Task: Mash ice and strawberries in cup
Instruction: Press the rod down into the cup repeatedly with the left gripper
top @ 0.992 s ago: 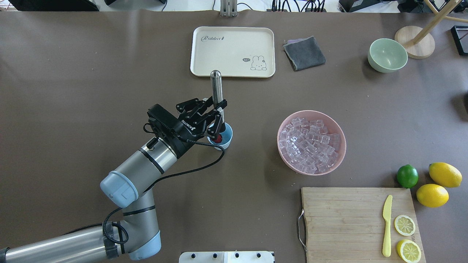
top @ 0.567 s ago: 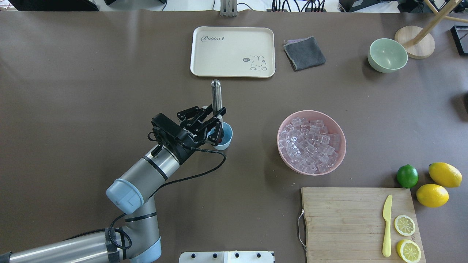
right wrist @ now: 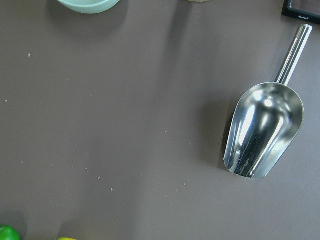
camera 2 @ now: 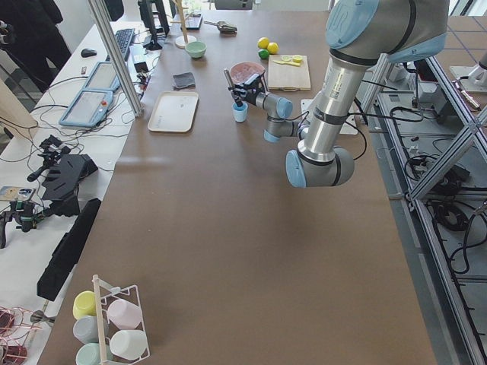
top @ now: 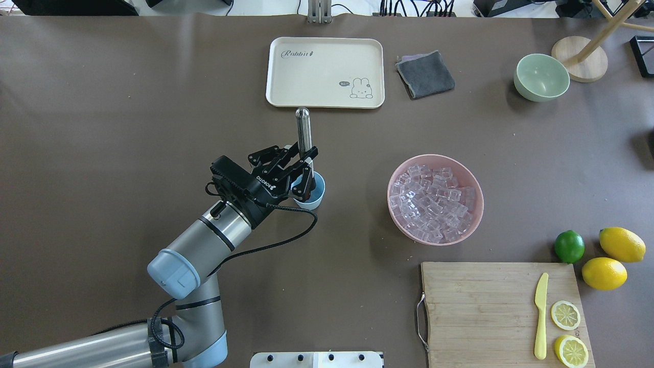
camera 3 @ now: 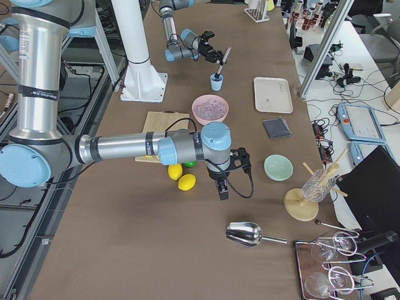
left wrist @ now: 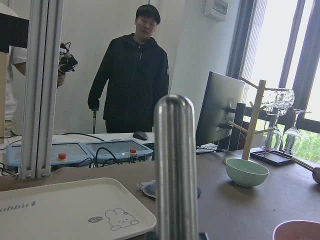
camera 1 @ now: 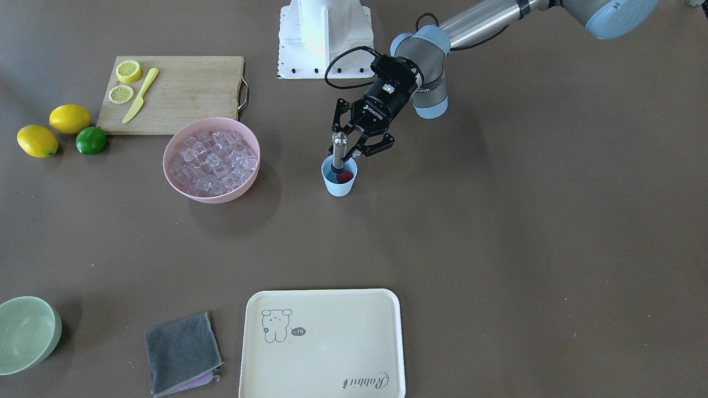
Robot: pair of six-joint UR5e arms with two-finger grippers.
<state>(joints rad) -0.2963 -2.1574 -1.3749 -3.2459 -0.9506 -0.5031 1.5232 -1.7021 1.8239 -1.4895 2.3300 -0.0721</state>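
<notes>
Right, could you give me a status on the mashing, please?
Left pincer shut on the muddler, tip in the cup. Strawberry beside it; ice in the pink bowl. Right pincer by the lemons, state unclear. Nothing in the way.

Polished metal muddler (top: 303, 128), smooth plastic cup (camera 1: 338, 187), glassy clear ice (top: 431, 202), matt cream tray (top: 317, 66), grainy wooden board (top: 480, 306), grey cloth (top: 425, 75), mirror-bright scoop (right wrist: 265, 130).
</notes>
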